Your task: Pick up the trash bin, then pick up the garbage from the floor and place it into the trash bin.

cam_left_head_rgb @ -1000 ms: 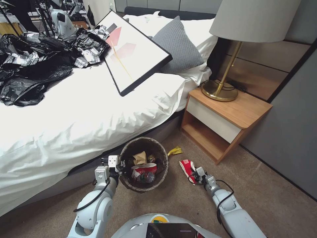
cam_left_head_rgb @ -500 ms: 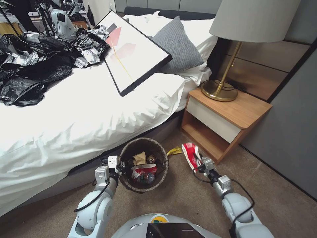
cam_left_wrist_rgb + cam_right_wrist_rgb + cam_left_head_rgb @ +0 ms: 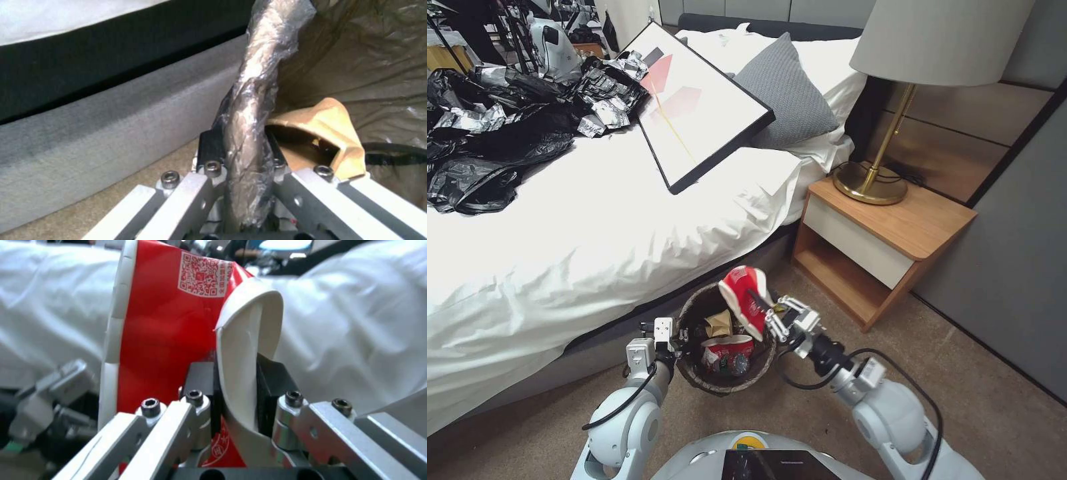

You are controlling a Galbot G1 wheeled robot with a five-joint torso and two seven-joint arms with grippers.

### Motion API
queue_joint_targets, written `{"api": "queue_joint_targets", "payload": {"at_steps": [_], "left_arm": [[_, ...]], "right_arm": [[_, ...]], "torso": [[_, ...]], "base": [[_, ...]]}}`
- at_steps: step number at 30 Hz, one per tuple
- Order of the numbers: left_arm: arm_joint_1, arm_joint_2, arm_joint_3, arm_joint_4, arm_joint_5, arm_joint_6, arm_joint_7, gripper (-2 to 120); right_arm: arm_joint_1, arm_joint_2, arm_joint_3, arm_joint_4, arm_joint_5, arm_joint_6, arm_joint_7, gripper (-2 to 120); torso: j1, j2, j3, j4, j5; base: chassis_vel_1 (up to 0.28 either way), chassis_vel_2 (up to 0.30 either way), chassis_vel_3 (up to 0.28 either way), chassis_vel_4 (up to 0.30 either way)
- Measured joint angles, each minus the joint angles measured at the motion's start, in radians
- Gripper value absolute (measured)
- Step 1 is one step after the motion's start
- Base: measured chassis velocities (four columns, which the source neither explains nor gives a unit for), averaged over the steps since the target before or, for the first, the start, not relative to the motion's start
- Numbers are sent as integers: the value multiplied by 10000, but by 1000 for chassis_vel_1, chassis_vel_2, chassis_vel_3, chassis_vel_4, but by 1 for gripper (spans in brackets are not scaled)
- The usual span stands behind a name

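The crushed red-and-white paper cup (image 3: 745, 300) hangs over the far-right part of the trash bin's rim, clamped at its flattened lip by the right gripper (image 3: 772, 315); in the right wrist view the two black pads press the white inner wall of the cup (image 3: 178, 326) between them, the waxy red skin creased and bearing a printed code. The trash bin (image 3: 690, 373) sits on the carpet (image 3: 994, 407) just beside the bed's grey base, its crinkly dark liner folded over the rim. The left gripper (image 3: 675, 341) is closed on that rim at the bin's left edge — the left wrist view shows the glossy film-wrapped lip (image 3: 251, 110) pinched between its fingers, tan paper (image 3: 329, 130) just inside. Already in the bin lie another red cup (image 3: 728, 347), a clear bottle end and the tan paper.

To do this step well, I judge the cup should be carried a little further toward the bin's middle before release — it is light and bent, so it could catch on the liner's fold or tip out over the right edge. The left grip should hold the thin rim steady, since the plastic wall looks flexible.
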Motion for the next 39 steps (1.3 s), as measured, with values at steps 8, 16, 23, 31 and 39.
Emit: {"api": "queue_joint_targets", "payload": {"at_steps": [8, 16, 23, 31, 39], "left_arm": [[108, -67, 76, -123, 66, 3, -8, 0], [146, -121, 191, -180, 81, 13, -12, 0], [92, -110, 159, -179, 47, 24, -13, 0], [7, -124, 131, -87, 29, 37, -13, 0], [-27, -133, 8, 37, 88, 31, -3, 0]], "right_arm": [[575, 306, -812, -1257, -274, -218, 363, 14], [861, 618, -1049, -2119, -445, -237, 544, 25], [863, 655, -1090, -2227, -550, -227, 540, 50], [906, 701, -1127, -2238, -600, -214, 537, 79], [828, 720, -968, -1835, -763, 30, 579, 100]], "torso": [[0, 0, 0, -1, 0], [0, 0, 0, -1, 0], [0, 0, 0, -1, -1], [0, 0, 0, -2, -1], [0, 0, 0, -1, 0]], "base": [[0, 0, 0, 0], [0, 0, 0, 0], [0, 0, 0, 0], [0, 0, 0, 0], [0, 0, 0, 0]]}}
